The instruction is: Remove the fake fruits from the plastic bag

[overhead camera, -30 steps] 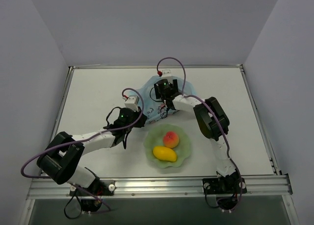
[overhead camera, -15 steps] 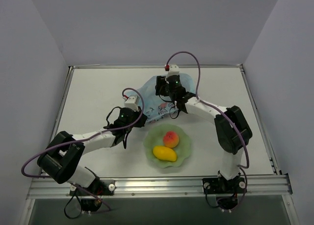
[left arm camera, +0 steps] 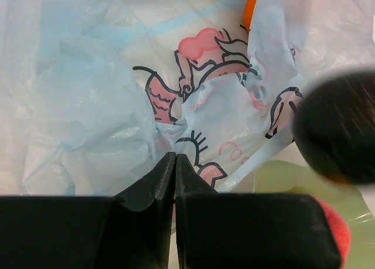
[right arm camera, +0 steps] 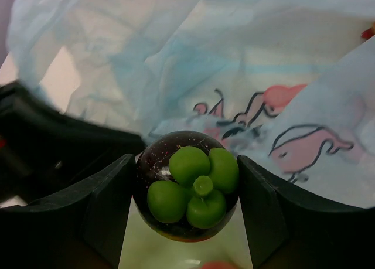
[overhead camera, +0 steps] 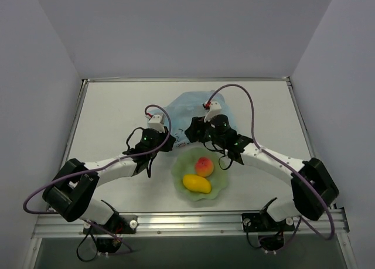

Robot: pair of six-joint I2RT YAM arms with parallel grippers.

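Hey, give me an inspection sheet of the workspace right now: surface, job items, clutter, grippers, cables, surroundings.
Surface: white table, metal rail at near edge.
Job's things: plastic bag crumpled mid-table; peach and mango in green bowl; orange sliver among bag folds.
Clutter: nothing seen.
Grippers: left gripper shut on plastic bag; right gripper shut on dark fruit with green cap.
Cables: purple cables loop over both arms.
Surroundings: plain pale walls.

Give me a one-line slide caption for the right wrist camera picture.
Right gripper clamps a dark, green-capped fake fruit in front of the crinkled blue plastic bag.
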